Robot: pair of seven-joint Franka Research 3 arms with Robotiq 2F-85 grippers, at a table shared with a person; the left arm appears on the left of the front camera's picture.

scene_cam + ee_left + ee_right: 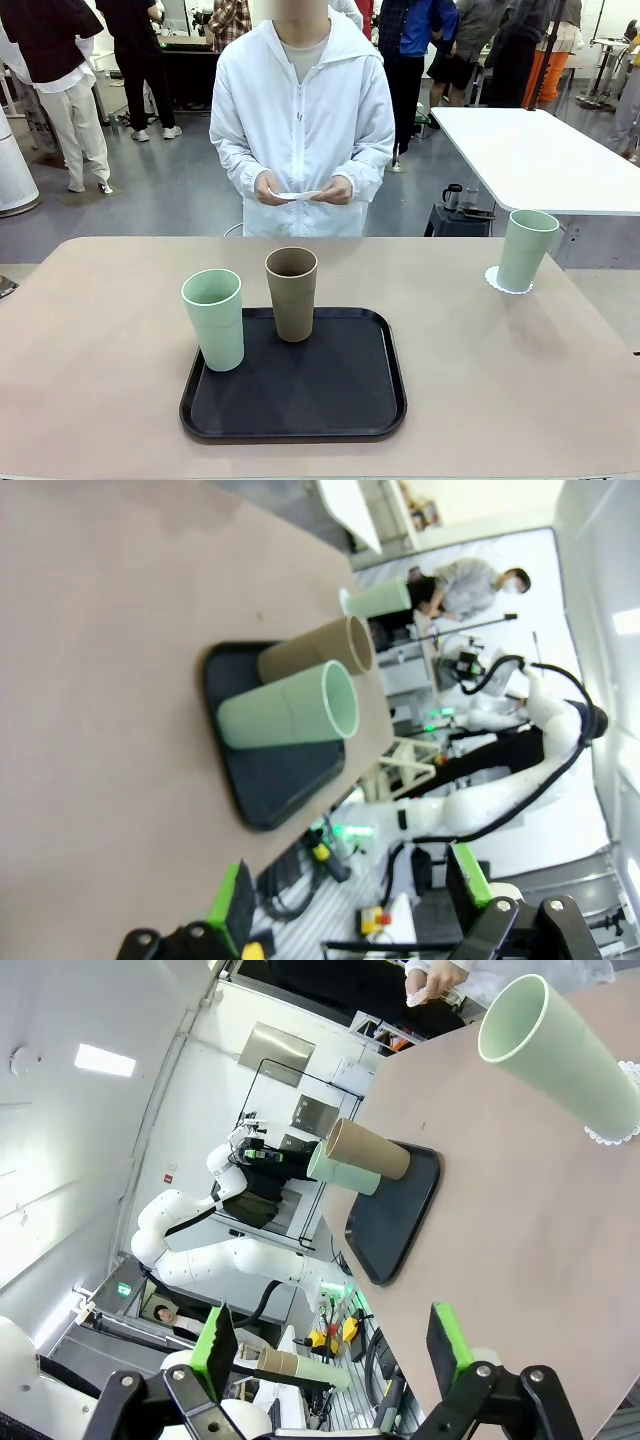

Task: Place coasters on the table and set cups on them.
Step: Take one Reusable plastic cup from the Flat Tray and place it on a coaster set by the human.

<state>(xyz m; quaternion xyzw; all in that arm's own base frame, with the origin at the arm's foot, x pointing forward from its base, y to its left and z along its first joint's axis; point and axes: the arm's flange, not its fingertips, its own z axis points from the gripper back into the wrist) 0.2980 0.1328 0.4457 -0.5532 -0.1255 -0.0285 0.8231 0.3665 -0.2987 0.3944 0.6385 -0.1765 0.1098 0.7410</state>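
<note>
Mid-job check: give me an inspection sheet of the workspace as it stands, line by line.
Surface: table, beige-pink, with a black tray near its middle.
Job's things: one mint cup upright on a coaster at the far right. The second mint cup and the tan cup stand upright on the tray, apart. White coaster material is in the person's hands; count unclear.
Clutter: nothing seen.
Grippers: left gripper open, empty; right gripper open, empty.
Cables: nothing seen on the table.
Surroundings: person in white at the far side; white-topped table beyond, small dark mug near it; other people farther off.
</note>
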